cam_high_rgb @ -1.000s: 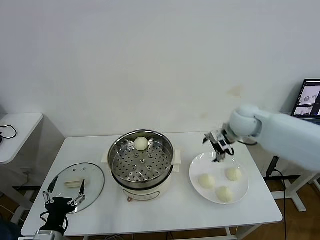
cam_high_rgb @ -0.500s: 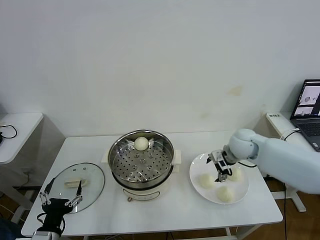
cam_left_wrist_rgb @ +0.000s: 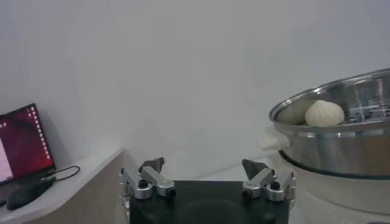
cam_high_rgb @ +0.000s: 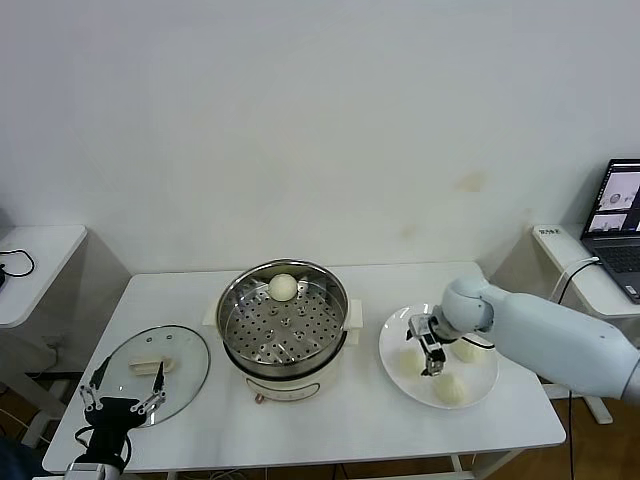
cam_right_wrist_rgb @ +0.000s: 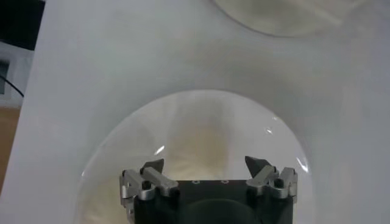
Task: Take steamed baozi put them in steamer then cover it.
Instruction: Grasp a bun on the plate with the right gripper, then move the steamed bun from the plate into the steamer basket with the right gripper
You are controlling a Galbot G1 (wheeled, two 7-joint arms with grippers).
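Note:
The steamer [cam_high_rgb: 283, 322] stands mid-table with one baozi [cam_high_rgb: 283, 287] at the back of its perforated floor; the left wrist view shows that steamer [cam_left_wrist_rgb: 341, 137] and baozi [cam_left_wrist_rgb: 325, 113] too. Three more baozi lie on a white plate [cam_high_rgb: 480, 385]: one on its left [cam_high_rgb: 406, 362], one at the back [cam_high_rgb: 467, 349], one in front [cam_high_rgb: 451, 389]. My right gripper [cam_high_rgb: 427, 346] hangs open low over the plate, right by the left bun; in its wrist view the gripper [cam_right_wrist_rgb: 204, 164] holds nothing above the plate [cam_right_wrist_rgb: 122, 146]. The cover [cam_high_rgb: 153, 362] lies flat at front left. Beside it my left gripper [cam_high_rgb: 122, 396] is open and empty.
A side table with a laptop [cam_high_rgb: 620, 200] stands at the right, with another small table [cam_high_rgb: 30, 262] and a cable at the left. The white wall runs close behind the table's back edge.
My right gripper has come down from behind the plate's back rim and moved left, now low over the buns. The left gripper has stayed put at the front edge.

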